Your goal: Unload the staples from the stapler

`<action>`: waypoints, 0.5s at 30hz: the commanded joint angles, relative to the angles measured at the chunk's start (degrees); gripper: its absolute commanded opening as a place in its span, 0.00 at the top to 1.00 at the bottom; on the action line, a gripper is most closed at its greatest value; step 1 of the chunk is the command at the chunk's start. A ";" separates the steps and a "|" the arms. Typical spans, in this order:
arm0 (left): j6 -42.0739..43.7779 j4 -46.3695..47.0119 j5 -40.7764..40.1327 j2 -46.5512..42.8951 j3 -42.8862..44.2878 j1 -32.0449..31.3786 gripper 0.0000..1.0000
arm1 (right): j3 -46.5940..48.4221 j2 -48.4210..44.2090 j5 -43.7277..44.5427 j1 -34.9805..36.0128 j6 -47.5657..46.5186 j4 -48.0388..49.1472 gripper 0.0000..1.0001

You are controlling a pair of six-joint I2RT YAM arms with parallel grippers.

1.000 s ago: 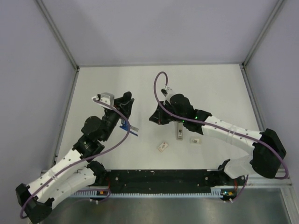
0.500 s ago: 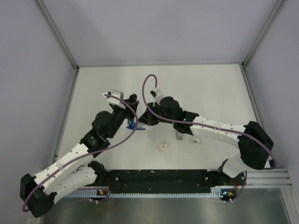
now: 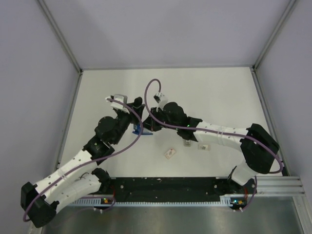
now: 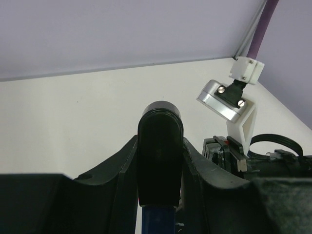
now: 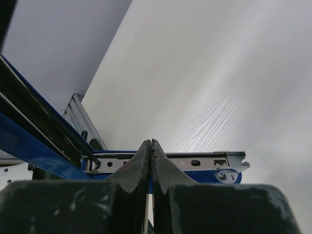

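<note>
L gripper (image 4: 160, 155) clamped the stapler (image 3: 142, 130) mid-table | R gripper (image 5: 150, 146), tips pinched shut, sat at its 3 o'clock by the rail (image 5: 195, 161) | staples not visible, prob inside rail | imo: keep stapler steady, hook strip out gently

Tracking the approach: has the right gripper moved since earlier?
Yes: in the top view the right gripper shifted left, away from the tilted whitish box, toward the blue stapler.

No readable text, labels or numbers anywhere.
</note>
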 commanded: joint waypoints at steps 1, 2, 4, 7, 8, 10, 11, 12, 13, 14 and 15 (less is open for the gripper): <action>-0.43 10.41 -1.52 -2.18 2.40 -0.25 1.00 | 0.81 0.86 -0.71 1.25 0.44 3.24 1.00; 0.10 11.02 -1.95 -1.92 2.40 -0.25 1.00 | 0.54 0.86 -0.97 1.25 0.79 3.24 1.00; 1.15 12.43 -2.92 -1.05 2.49 -0.25 1.00 | -0.16 0.86 -1.33 1.33 1.41 3.59 1.00; 1.95 14.45 -3.89 0.62 2.49 -0.25 1.00 | -1.04 1.04 -2.03 1.42 3.07 3.94 1.00; 2.12 15.59 -4.15 1.32 2.40 -0.25 1.00 | -1.30 1.30 -2.55 1.42 3.78 4.21 1.00; 2.39 17.26 -5.12 2.82 2.40 -0.25 1.00 | -1.74 2.09 -4.04 1.51 5.62 5.26 1.00; 2.65 18.23 -5.56 3.78 2.40 -0.25 1.00 | -2.01 2.62 -4.75 1.51 6.58 5.96 1.00; 2.74 19.19 -6.00 4.75 2.40 -0.25 1.00 | -2.36 3.14 -5.80 1.60 7.64 7.01 1.00; 3.00 19.90 -6.26 5.72 2.57 -0.25 1.00 | -2.53 3.93 -6.86 1.60 8.78 8.15 1.00; 3.09 20.95 -6.70 6.86 2.57 -0.34 1.00 | -2.62 4.90 -7.91 1.60 9.92 9.30 1.00; 3.27 21.74 -6.97 8.00 2.84 -0.34 1.00 | -2.80 5.69 -9.31 1.68 11.07 10.79 1.00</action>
